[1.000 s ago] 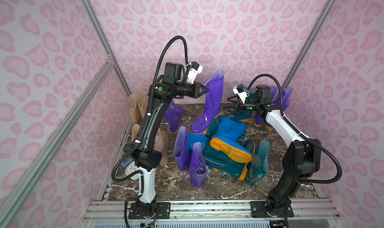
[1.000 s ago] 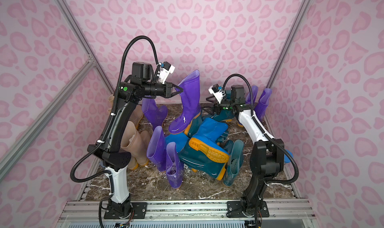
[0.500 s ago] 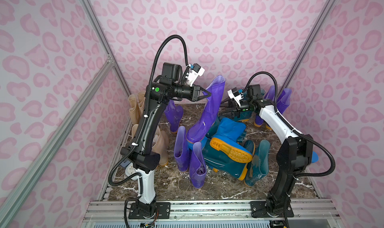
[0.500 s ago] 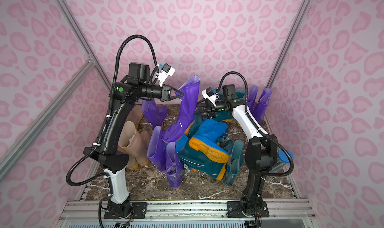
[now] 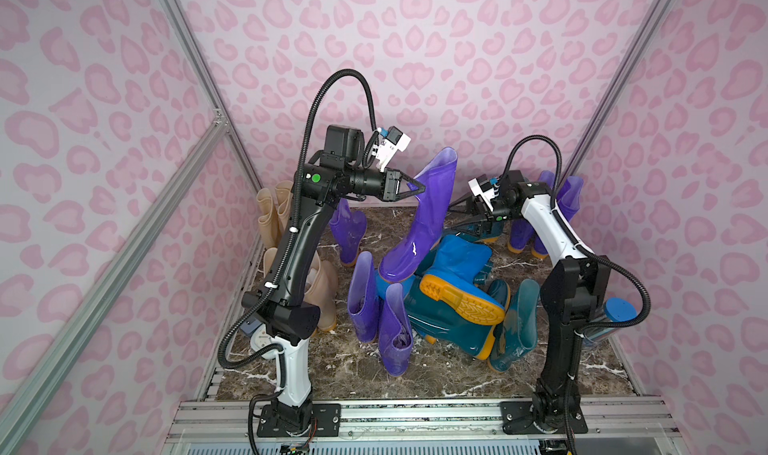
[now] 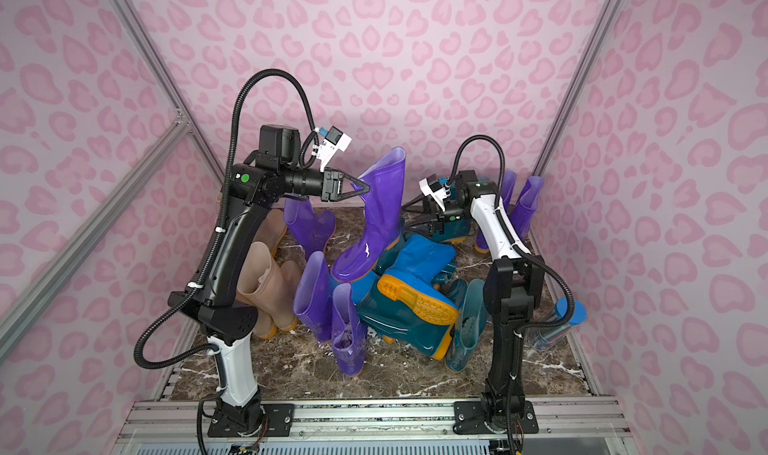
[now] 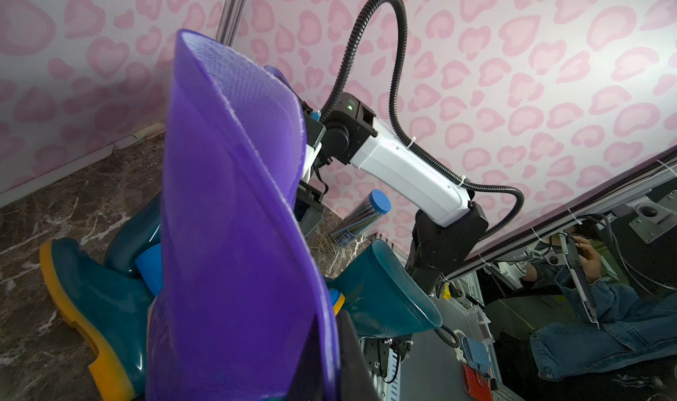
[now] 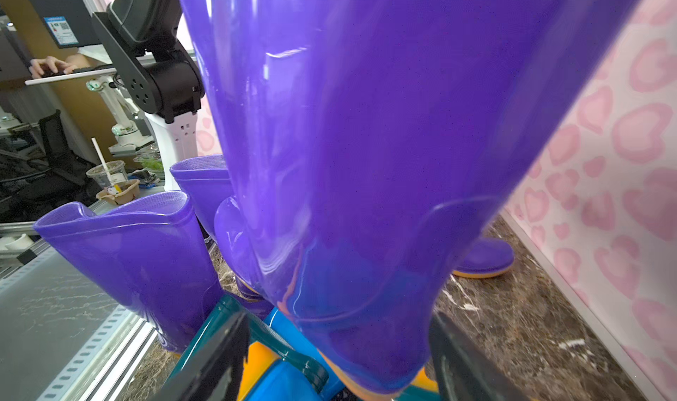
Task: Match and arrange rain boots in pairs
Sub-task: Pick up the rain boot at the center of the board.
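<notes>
While the left gripper (image 5: 417, 188) pinches the shaft edge of the held purple boot (image 5: 424, 224), this boot hangs tilted over the middle of the marble floor (image 5: 332, 370) in both top views. Its open top points toward the back wall and its foot is low at the pile of boots. Whether the foot rests on the pile, I cannot tell. The right gripper (image 5: 459, 215) is just beside the shaft on the other side, with its jaws spread. Under the foot lies a blue boot (image 5: 453, 262) on its side, the orange sole (image 5: 461, 303) turned up, on a lying teal boot (image 5: 449, 328). In front of the pile two purple boots (image 5: 365, 303) stand close together, and beige boots (image 5: 324, 295) stand at the left wall.

From the left wrist view, the held purple boot (image 7: 227, 197) fills the middle, and one dark finger (image 7: 353, 366) lies against its wall. Behind it are a second teal boot (image 7: 91, 307), with an orange sole, on the floor, and the right arm (image 7: 403, 168).

From the right wrist view, the two fingers (image 8: 216, 362) stand wide apart. The lower shaft and heel of the held purple boot (image 8: 366, 161) are between them; whether they touch it, I cannot tell. Beyond it the two purple boots (image 8: 128, 241) stand upright.
</notes>
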